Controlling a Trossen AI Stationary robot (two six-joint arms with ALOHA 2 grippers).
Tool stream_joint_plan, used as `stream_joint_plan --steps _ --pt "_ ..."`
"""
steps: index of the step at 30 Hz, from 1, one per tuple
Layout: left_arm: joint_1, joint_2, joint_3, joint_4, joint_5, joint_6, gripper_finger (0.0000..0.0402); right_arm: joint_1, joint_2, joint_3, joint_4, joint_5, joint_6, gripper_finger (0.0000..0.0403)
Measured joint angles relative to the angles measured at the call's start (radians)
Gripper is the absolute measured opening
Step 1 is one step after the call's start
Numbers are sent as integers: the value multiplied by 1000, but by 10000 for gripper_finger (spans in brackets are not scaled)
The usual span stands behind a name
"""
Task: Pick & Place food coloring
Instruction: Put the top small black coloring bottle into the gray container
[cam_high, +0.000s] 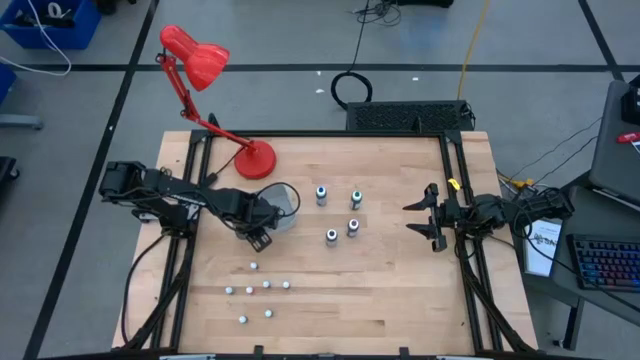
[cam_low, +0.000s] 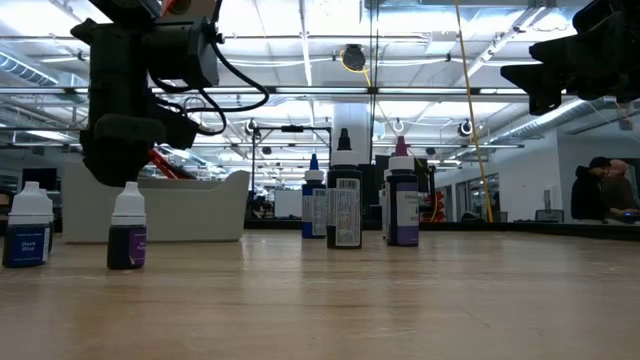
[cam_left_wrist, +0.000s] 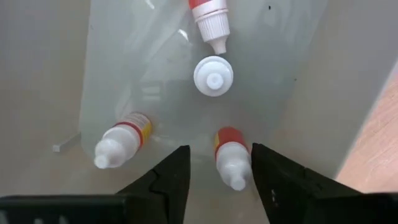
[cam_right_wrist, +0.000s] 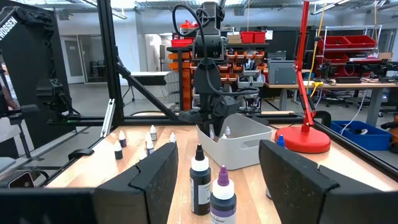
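The food coloring was split among three places: four taller dark bottles (cam_high: 338, 212) stood upright near the table's middle, a scatter of tiny bottles (cam_high: 258, 293) stood on the wood toward the near left, and several small white bottles with red bands (cam_left_wrist: 232, 155) lay inside the translucent grey tray (cam_high: 285, 205). The left gripper (cam_left_wrist: 214, 171) hung over that tray, fingers spread apart, straddling one red-banded bottle without touching it. The tray sat just beside the red desk lamp (cam_high: 215, 95). The right gripper (cam_high: 421, 217) waited at the table's (cam_high: 400, 300) right side, fingers parted and holding nothing.
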Motion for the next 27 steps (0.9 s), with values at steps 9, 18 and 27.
stream_joint_plan --steps 9,18,27 --pt "0 0 40 -3 4 22 186 0 0 0 0 0 0 212" --pt "0 0 116 -84 5 62 186 0 0 0 0 0 0 212" --pt "-7 0 257 -258 0 75 186 0 0 0 0 0 0 212"
